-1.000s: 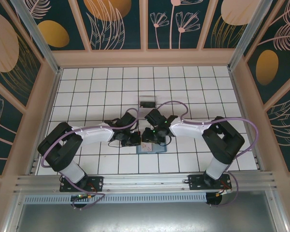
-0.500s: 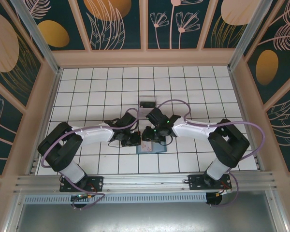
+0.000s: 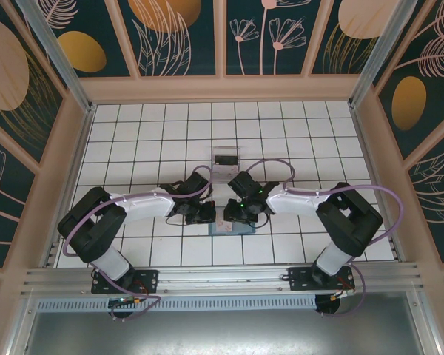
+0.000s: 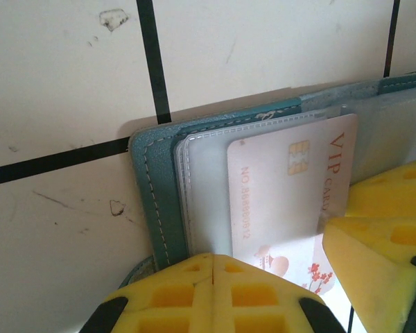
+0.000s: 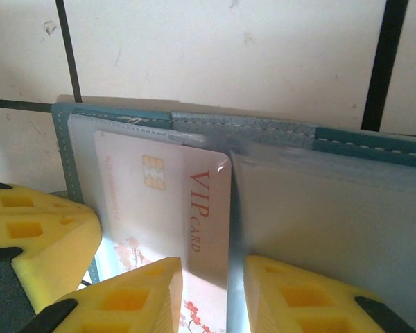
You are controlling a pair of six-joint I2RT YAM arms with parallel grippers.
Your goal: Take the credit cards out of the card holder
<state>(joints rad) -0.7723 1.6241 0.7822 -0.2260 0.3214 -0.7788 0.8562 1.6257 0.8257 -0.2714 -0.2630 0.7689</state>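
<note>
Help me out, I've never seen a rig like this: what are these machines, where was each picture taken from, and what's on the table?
These are two robot arms bolted at the near edge of a tiled table. One picture looks down from above; the other two come from a camera on each wrist, so the yellow blocks there are gripper fingers. An open blue wallet lies on the tiles, a whitish card showing in it. The left gripper is shut, at the wallet's edge. The right gripper is open, with the card's edge between its fingers. A clear box stands farther back.
</note>
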